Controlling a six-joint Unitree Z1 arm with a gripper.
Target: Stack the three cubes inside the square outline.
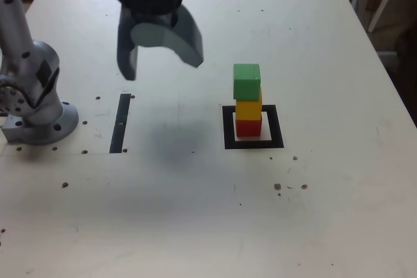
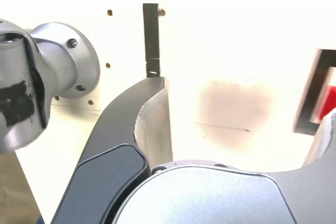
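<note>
1. The wrist view was washed out; most of the counter (image 2: pixel 236 35) was white glare, and the arm base (image 2: pixel 47 77) filled one side, blurred.
2. In that view only an edge of the outline (image 2: pixel 310 98) showed, cut off by the frame, with a sliver of the red cube (image 2: pixel 329 100) inside it; the other cubes were out of that frame.
3. The wrist view showed one finger (image 2: pixel 152 114) fully and only the edge of the other.
4. In the exterior view the top of the arm was cut off by the frame; the gripper (image 1: pixel 164 66) hung above the counter (image 1: pixel 195 226), well apart from the stack, towards the exterior view's left of it.
5. The fingers (image 1: pixel 186 40) were spread, holding nothing.
6. The stack stood inside the outline (image 1: pixel 228 128): red cube (image 1: pixel 248 126) at the bottom on the pale centre, yellow cube (image 1: pixel 249 109) on it, green cube (image 1: pixel 247 81) on top.
7. The green cube sat a little skewed, overhanging the yellow one towards the exterior view's left.
8. The red cube hid part of the outline's centre and far side.
9. A tape strip (image 1: pixel 120 124) lay between the arm base (image 1: pixel 36 105) and the outline.
10. Small dark specks dotted the counter; what they were could not be told.
</note>
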